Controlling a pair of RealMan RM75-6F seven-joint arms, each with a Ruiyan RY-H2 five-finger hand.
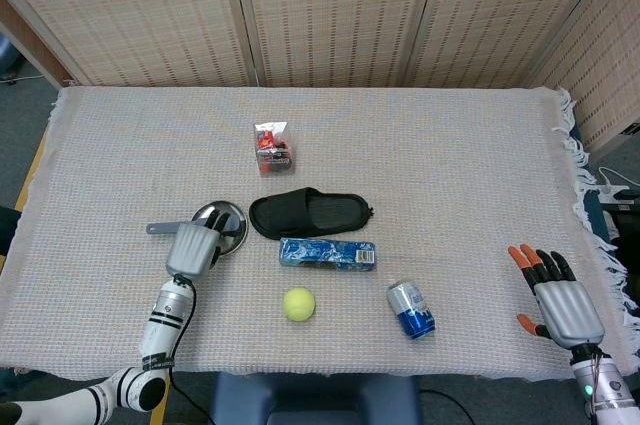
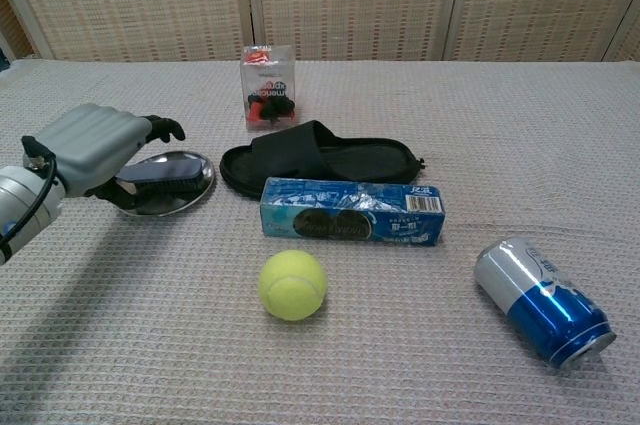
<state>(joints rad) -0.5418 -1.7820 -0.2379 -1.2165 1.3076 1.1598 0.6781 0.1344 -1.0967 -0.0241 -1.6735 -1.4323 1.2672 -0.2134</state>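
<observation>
Head view first: left hand (image 1: 192, 247) hangs over the grey handle of the brush (image 1: 160, 228), palm down, its dark fingers (image 1: 212, 226) reaching onto the round metal dish (image 1: 230, 216) where the brush head lies. Whether the fingers have actually closed around the handle cannot be told from above; the hand's back hides the contact. Dish and brush sit left of the table's middle, on the woven cloth (image 1: 450, 165). Just right of the dish lies a black slipper (image 1: 310, 214), and on its near side a blue biscuit box (image 1: 327, 252). A tennis ball (image 1: 299, 303) rests toward the front edge, with a blue-and-silver can (image 1: 411, 308) on its side further right. A small clear packet with red contents (image 1: 271, 147) stands behind the slipper. Right hand (image 1: 560, 297) is at the front right corner, fingers spread and holding nothing.

Chest view: the left hand (image 2: 95, 150) is low above the dish (image 2: 195, 185), its grey back turned up and tilted, dark fingers (image 2: 160, 127) curved forward over the brush (image 2: 160, 173), whose bristle block lies in the dish. The thumb shows below the hand's near edge, at the dish's rim, but a grip cannot be confirmed. Slipper (image 2: 330, 160), biscuit box (image 2: 350, 215), tennis ball (image 2: 292, 285), can (image 2: 545, 303) and packet (image 2: 267, 87) lie untouched. The right hand is outside this view.
</observation>
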